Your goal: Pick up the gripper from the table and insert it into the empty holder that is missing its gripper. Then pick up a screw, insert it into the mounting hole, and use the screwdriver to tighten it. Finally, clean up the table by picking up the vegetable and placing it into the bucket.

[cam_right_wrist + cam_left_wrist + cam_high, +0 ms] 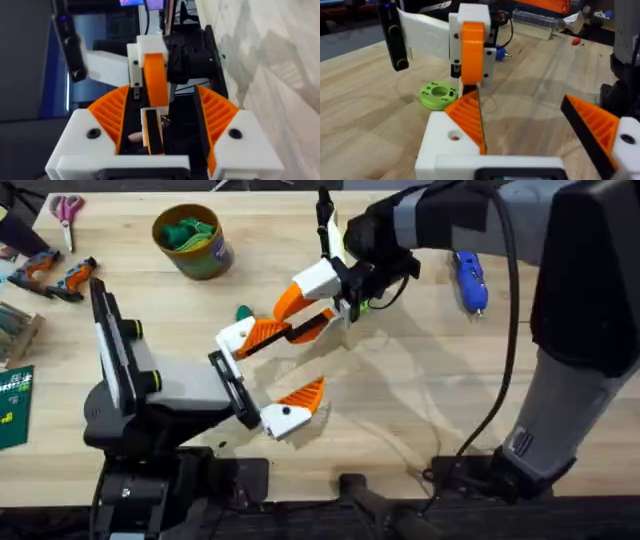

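Left tool [308, 360]: yours is spread wide. One finger reaches toward the middle of the tabletop [420, 410], and the other lies close to the near edge.
The holder [445, 150]: this is the white block on the farther of your left fingers. The round mounting hole [454, 135] in its face is in plain sight.
The gripper [469, 115]: you see the orange wedge seated on that holder. Its tip points at the right arm.
Right tool [162, 97]: it has reached across the middle. Its pads stand apart on either side of the wedge's tip, and you can see dark gaps on both sides. One of its fingers meets the wedge's tip in the left wrist view.
The vegetable [243, 312]: it lies on the wood just beyond the holder, between it and the bucket.
The bucket [195, 242]: it stands at the far left and already has green things inside.
The screwdriver [468, 280]: it lies far right under the right arm, well apart from the tools.
Lime disc [439, 94]: it lies flat just beside the two meeting fingers.
Open room: you have bare wood on the right and near side of the tools. A black cable [492, 405] crosses it.
Left edge: the scissors [67, 210] and pliers [60, 275] crowd it.
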{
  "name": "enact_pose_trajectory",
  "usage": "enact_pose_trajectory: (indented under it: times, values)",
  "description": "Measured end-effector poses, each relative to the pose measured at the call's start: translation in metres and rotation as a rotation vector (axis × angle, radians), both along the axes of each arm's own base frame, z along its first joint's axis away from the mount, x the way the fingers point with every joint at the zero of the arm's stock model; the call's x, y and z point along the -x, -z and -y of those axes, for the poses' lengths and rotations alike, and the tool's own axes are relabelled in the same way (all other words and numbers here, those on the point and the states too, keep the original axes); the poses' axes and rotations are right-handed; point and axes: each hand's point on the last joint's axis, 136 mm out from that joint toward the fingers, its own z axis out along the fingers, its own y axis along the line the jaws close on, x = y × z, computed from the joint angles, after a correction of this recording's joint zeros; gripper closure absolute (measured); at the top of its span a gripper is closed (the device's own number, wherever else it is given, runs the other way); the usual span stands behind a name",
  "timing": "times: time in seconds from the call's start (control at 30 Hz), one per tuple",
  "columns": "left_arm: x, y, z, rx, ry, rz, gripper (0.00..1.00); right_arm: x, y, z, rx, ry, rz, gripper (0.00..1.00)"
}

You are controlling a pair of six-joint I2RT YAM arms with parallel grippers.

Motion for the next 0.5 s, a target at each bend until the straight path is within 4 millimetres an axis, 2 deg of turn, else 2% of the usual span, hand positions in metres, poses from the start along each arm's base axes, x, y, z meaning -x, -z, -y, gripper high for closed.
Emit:
enact_pose_trajectory:
  times: [0.2,0.5]
  values:
    - [0.0,0.0,0.0,0.0,0.0,0.0,0.015,-0.0003,-0.009,-0.001,-0.1,0.002,0.073,0.33]
    - [0.0,0.0,0.0,0.0,0.0,0.0,0.015,0.0,-0.0102,-0.0009,-0.124,0.001,0.104,0.42]
